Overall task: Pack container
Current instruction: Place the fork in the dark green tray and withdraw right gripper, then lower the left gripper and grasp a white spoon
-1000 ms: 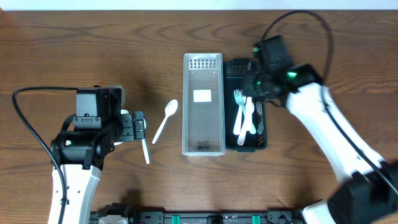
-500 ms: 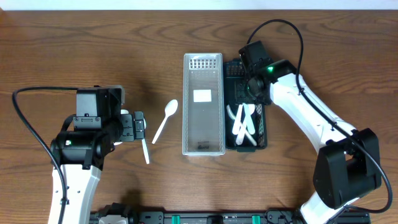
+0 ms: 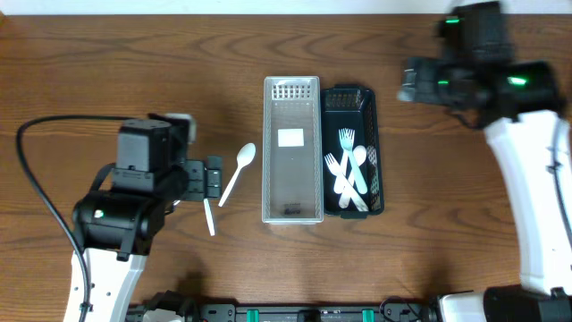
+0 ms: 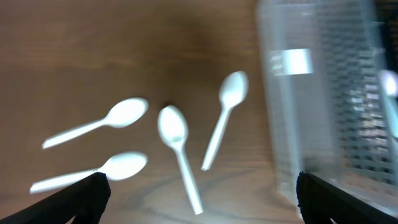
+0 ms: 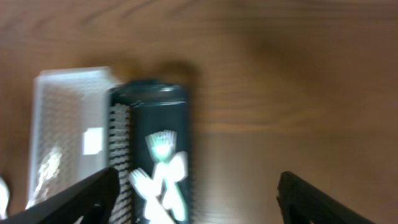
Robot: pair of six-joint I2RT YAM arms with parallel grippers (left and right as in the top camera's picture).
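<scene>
The left gripper (image 4: 200, 190) stands wide open, its fingers (image 4: 87, 191) at the lower corners of the wrist view and nothing held between them. Wood, spoons and the side of the clear tray show in the gap. Seen from above, the left gripper (image 3: 214, 179) hangs off the long side of the clear tray (image 3: 292, 192), on the left arm's side of it and apart from its wall.

Under this gripper four white plastic spoons lie loose on the table (image 4: 93, 50). One spoon (image 4: 225, 115) lies nearest the tray, a second (image 4: 177, 146) lies next out, and two more (image 4: 102, 121) (image 4: 93, 173) lie farthest from it, side by side. The wrist view is blurred. From overhead only the nearest spoon (image 3: 239, 170) shows whole, just beside the tray and not touching it. A single handle (image 3: 209, 217) pokes out from beneath the gripper.

The right gripper (image 5: 198, 194) is also spread wide and grips nothing — its fingers (image 5: 93, 194) frame part of the dark basket and bare tabletop. From above, the right gripper (image 3: 408, 80) sits past the tray's other long side, near the tray's perforated end and clear of everything.

Between it and the tray stands the dark basket (image 3: 375, 152), parallel to the tray and right against its wall. White plastic cutlery (image 3: 349, 170) lies inside the basket — forks among it, tines toward the perforated end. The tray bears a white label (image 3: 291, 138).
</scene>
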